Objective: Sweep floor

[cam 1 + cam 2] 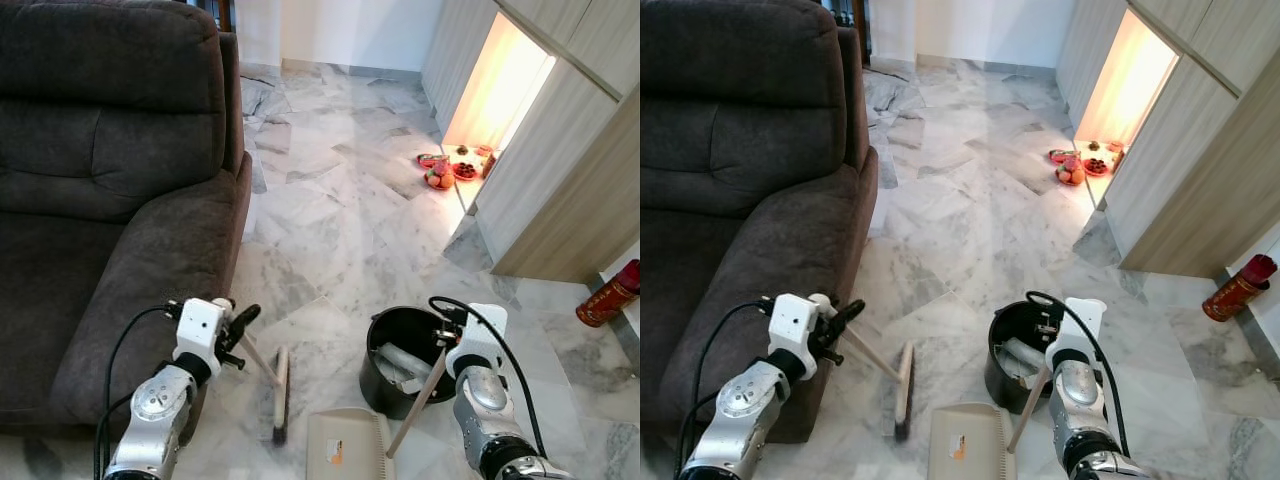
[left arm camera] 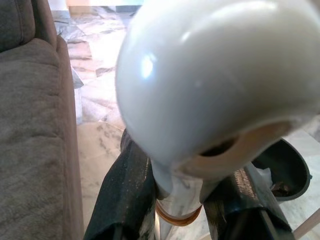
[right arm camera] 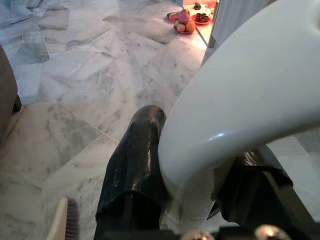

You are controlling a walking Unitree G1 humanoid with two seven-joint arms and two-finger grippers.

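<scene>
My left gripper (image 1: 240,324) is shut on the pale handle of a broom beside the sofa's front corner. The broom head (image 1: 281,394) rests on the marble floor, bristles down. In the left wrist view the black fingers (image 2: 125,192) clamp the white handle end (image 2: 215,75). My right gripper (image 1: 447,348) is shut on the slanted wooden handle of a beige dustpan (image 1: 345,446), which lies flat on the floor next to the broom head. In the right wrist view the fingers (image 3: 131,167) close around the white curved grip (image 3: 240,110).
A black bin (image 1: 403,360) with rubbish inside stands just behind the dustpan. A dark grey sofa (image 1: 110,200) lies along the left. Wooden cabinets (image 1: 560,180) line the right, with plates of fruit (image 1: 445,168) on the floor by a lit niche. A red canister (image 1: 608,293) lies at far right.
</scene>
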